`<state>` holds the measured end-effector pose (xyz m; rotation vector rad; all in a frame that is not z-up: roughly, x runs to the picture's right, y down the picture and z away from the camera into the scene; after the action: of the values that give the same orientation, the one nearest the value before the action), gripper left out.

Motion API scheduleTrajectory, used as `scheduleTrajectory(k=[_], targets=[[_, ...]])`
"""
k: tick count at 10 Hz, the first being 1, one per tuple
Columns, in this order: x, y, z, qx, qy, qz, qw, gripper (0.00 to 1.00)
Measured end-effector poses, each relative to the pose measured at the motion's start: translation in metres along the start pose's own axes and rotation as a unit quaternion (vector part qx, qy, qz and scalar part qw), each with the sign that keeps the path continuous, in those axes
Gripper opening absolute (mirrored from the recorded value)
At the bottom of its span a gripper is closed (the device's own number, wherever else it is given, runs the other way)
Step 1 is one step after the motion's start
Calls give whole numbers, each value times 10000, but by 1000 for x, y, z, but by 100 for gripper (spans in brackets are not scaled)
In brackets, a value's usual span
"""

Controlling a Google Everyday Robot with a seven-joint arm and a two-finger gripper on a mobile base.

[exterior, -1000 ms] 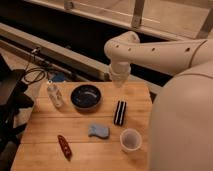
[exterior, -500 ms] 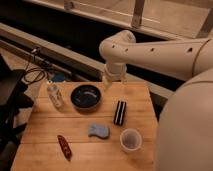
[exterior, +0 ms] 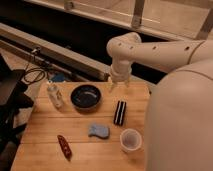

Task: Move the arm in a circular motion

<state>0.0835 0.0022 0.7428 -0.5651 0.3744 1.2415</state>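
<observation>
The cream-white arm reaches from the right across the back of the wooden table. Its bulbous elbow joint with small dark dots sits at the upper middle. The wrist points down, and the gripper with its small tan tip hangs over the table's far edge, just right of the dark bowl and above the black bar. It holds nothing that I can see.
On the table lie a clear bottle, a blue sponge, a white cup and a red chilli-shaped object. Cables hang at the left. A dark ledge and railing run behind. The robot's body fills the right.
The arm's elbow and wrist have been moving over the last second, with the gripper above the black bar at the bowl's right side.
</observation>
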Motion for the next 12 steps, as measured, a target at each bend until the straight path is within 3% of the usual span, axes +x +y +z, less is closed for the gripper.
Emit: scheduleTrajectory(k=[1, 3, 6, 9, 12], targets=[[4, -18, 12, -88, 158, 314, 9993, 80], [7, -42, 23, -178, 261, 694, 9971, 80], [-9, -48, 21, -186, -56, 628, 9978, 80], [-47, -6, 11, -170, -604, 132, 9979, 80], [-79, 50, 5, -328, -1040, -378, 9933, 80]])
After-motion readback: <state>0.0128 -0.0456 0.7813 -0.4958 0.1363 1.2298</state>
